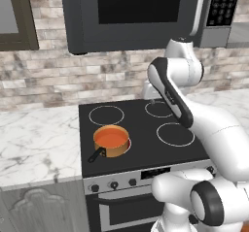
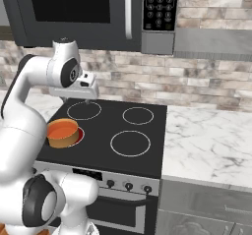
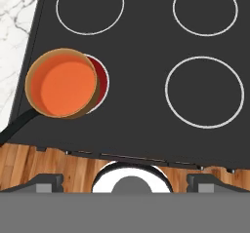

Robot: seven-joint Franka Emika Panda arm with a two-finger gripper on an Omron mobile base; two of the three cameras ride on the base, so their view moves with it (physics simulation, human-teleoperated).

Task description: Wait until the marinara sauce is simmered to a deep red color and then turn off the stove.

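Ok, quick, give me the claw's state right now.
Claw: open and empty, held high above the stove, apart from the saucepan.

Even, bright rendered light, soft faint shadows, no glare; textures slightly coarse, edges undistorted.

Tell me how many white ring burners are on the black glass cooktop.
4. Front left ring glows red beneath the copper-coloured saucepan; back left, back right and front right are bare.
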